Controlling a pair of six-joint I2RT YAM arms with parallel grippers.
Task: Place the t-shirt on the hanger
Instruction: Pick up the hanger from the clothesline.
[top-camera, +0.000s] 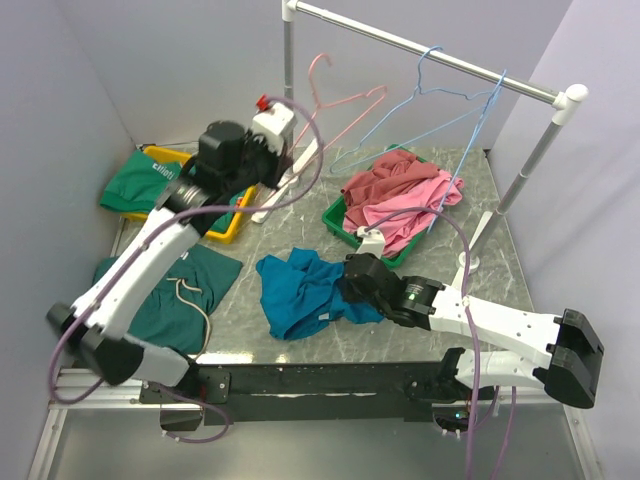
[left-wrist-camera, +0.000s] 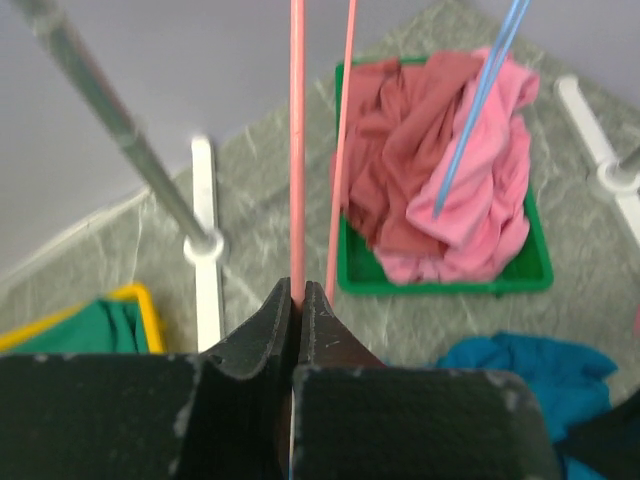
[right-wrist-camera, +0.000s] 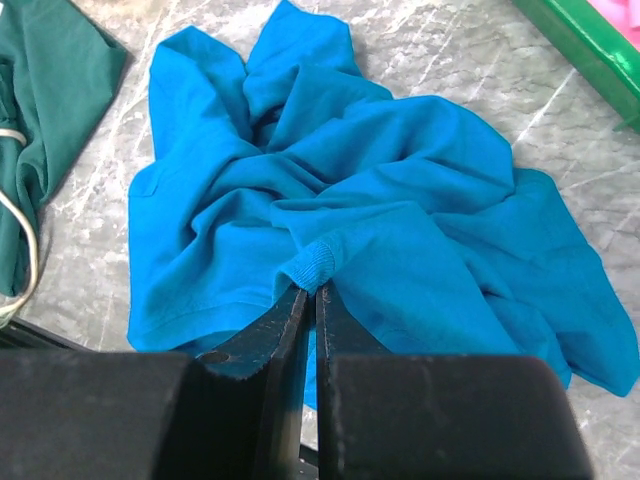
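I am pinching the pink wire hanger (left-wrist-camera: 296, 150) between my left fingers (left-wrist-camera: 268, 335), which are pressed tight on one of its thin rods. I am holding it raised off the surface (top-camera: 300, 225), close to the rail (top-camera: 430, 50), so that its triangle is standing free with room for cloth to come up around it. My right fingers (right-wrist-camera: 285, 325) are closing on a ribbed band of the teal-blue t-shirt (right-wrist-camera: 420, 210), the collar as far as I can tell. The shirt is lying crumpled on the surface between my arms, near the green tray (left-wrist-camera: 440, 282) of pink and maroon clothes (left-wrist-camera: 430, 160). I am gripping there because, as I judge it, the neckline is the opening the hanger must enter. The shirt is lying well apart from the hanger, so I am counting the lifting and threading as not yet done.
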